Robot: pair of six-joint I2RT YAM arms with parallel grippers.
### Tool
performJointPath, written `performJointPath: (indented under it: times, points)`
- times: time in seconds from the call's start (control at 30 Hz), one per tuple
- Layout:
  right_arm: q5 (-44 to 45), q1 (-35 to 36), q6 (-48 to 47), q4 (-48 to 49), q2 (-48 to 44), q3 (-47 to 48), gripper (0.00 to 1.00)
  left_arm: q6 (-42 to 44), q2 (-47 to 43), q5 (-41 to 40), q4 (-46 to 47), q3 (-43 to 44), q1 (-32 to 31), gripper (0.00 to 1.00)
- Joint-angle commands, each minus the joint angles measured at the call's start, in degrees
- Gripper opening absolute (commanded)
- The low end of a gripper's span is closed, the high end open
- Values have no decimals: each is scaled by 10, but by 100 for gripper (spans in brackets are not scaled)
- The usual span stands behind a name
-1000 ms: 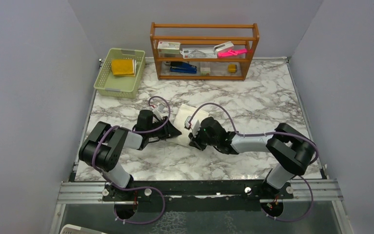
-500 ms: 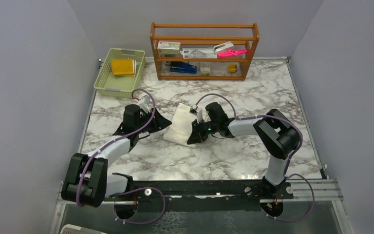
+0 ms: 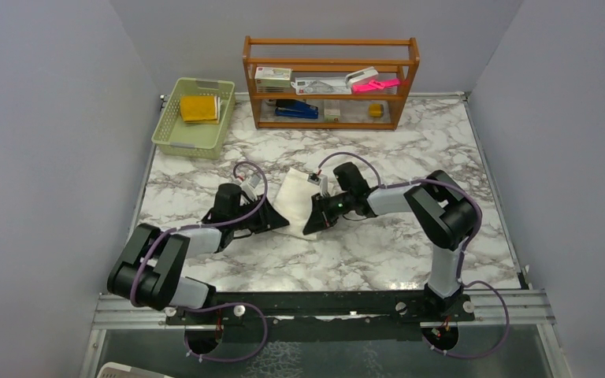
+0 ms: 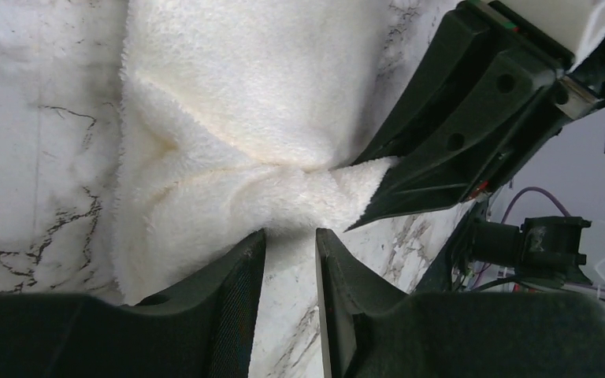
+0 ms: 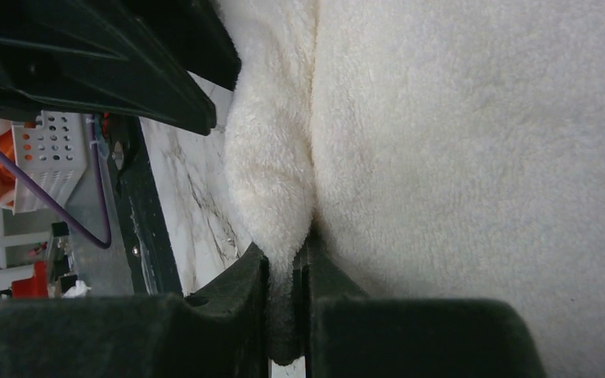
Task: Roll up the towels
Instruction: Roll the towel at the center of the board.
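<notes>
Pinching cream towel (image 5: 457, 157): right gripper (image 5: 287, 256) | left gripper (image 4: 290, 236) narrowly parted | marble table (image 3: 378, 252), grey walls (image 3: 47, 118)

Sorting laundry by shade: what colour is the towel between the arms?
Plain cream-white towel; best in right wrist view.

Marble-look table (image 3: 410, 157), white with grey veins. I count 3 things resting directly on it. Green basket (image 3: 185, 146) sits at the far-left corner. Wooden rack (image 3: 331, 42) stands at the far edge, just right of the basket. Cream towel (image 3: 293, 201) lies bunched near the middle, well apart from both.
</notes>
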Motion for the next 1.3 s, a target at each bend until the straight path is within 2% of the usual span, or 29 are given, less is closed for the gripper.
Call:
performJointPath:
  times: [0.0,0.13,0.23,0.3,0.37,0.4,0.43,0.6,0.73,0.83,0.9,1.0,1.27]
  points:
    - [8,0,-9,-76,12,-18,1,23,57,-14,54,11,1,33]
    - [37,0,-39,-99,-8,-21,1,42,100,-30,54,38,3,31]
    - [61,-1,-63,-123,-23,-17,11,46,126,-30,54,40,4,30]
    - [78,0,-77,-134,-37,-15,26,50,139,-29,54,33,4,29]
    - [95,1,-85,-132,-54,-18,53,55,146,-34,54,23,4,29]
    - [101,1,-90,-131,-61,-20,69,58,146,-38,54,18,4,29]
    - [107,0,-94,-129,-70,-20,73,59,145,-41,54,14,4,29]
    - [186,3,-114,-88,-144,-34,74,62,146,-43,53,8,4,29]
    - [280,12,-147,3,-233,-79,75,63,153,-39,52,13,4,29]
    - [344,65,-254,86,-292,-128,76,63,159,-37,51,15,4,28]
    - [393,131,-355,136,-312,-164,76,63,162,-36,50,15,4,28]
    - [438,198,-455,154,-302,-189,75,64,164,-35,48,16,4,28]
    - [486,260,-540,136,-250,-199,71,68,162,-40,37,20,4,28]
